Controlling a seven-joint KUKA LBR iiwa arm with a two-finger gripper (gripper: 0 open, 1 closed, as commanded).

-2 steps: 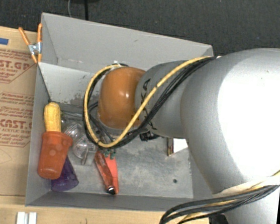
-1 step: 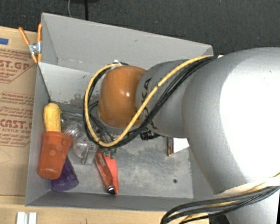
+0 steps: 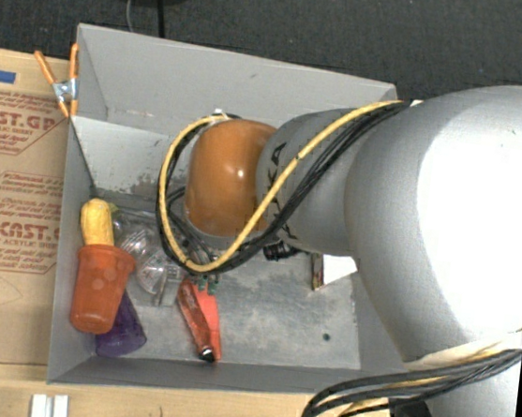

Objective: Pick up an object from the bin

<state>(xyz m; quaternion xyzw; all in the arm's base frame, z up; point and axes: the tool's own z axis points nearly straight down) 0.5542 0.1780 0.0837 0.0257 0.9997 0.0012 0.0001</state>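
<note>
My gripper (image 3: 202, 241) shows as a dark body low over the left-middle of the bin floor. Just below it lies a red-orange marker (image 3: 198, 320) with a black tip, pointing toward the front wall. To its left is a crumpled clear plastic piece (image 3: 145, 266). Further left, an orange cylinder (image 3: 98, 289) lies lengthwise, with a yellow corn-like piece (image 3: 97, 221) at its far end and a purple cup (image 3: 123, 333) at its near end.
The arm, with its orange cover and looping yellow-black cables, fills the bin's right and middle. A small white and brown card (image 3: 327, 271) lies by the arm on the right. The loose things crowd the left front corner against the walls.
</note>
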